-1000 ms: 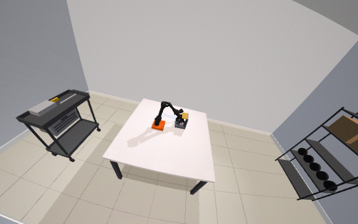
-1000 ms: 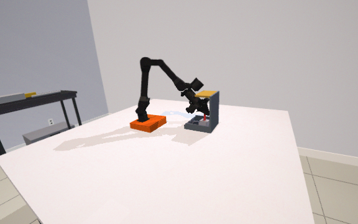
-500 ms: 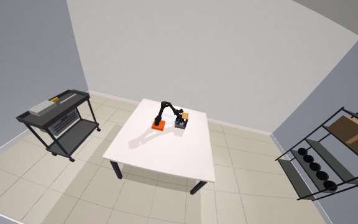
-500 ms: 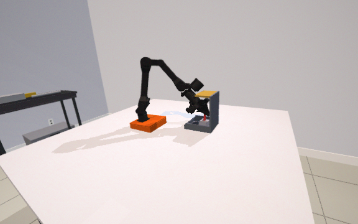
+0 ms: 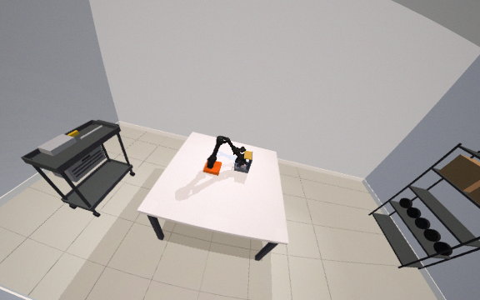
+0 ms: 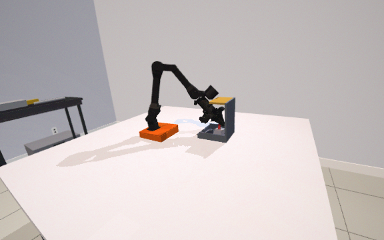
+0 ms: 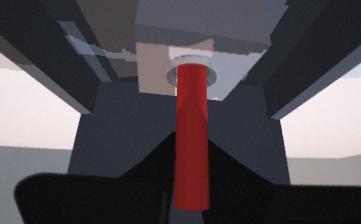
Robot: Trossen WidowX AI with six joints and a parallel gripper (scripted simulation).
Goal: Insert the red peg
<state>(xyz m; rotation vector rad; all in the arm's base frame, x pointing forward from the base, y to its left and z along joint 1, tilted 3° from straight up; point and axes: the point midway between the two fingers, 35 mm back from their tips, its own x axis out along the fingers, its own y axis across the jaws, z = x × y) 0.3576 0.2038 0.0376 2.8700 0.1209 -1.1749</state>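
Observation:
My gripper [image 6: 221,123] [image 7: 185,139] is shut on the red peg [image 6: 219,127] [image 7: 191,120], inside the box [image 5: 242,169] [image 6: 231,120] [image 7: 88,145] and below the level of the yellow roof [image 5: 248,155] [image 6: 223,100]. The fingers hold the peg's upper part. Its lower end is at the mouth of the hole in the grey block [image 6: 218,132] [image 7: 153,77], with the hole's pale rim showing around it in the wrist view. Whether the tip is inside the hole, and how deep, I cannot tell. A length of peg shows between fingers and block.
The box's low side walls run on both sides of the block. The roof's edge is close to the gripper's body in the exterior view. The orange arm base [image 5: 212,167] [image 6: 159,132] stands on the white table [image 5: 223,204] [image 6: 179,187] to the left of the box in the exterior view.

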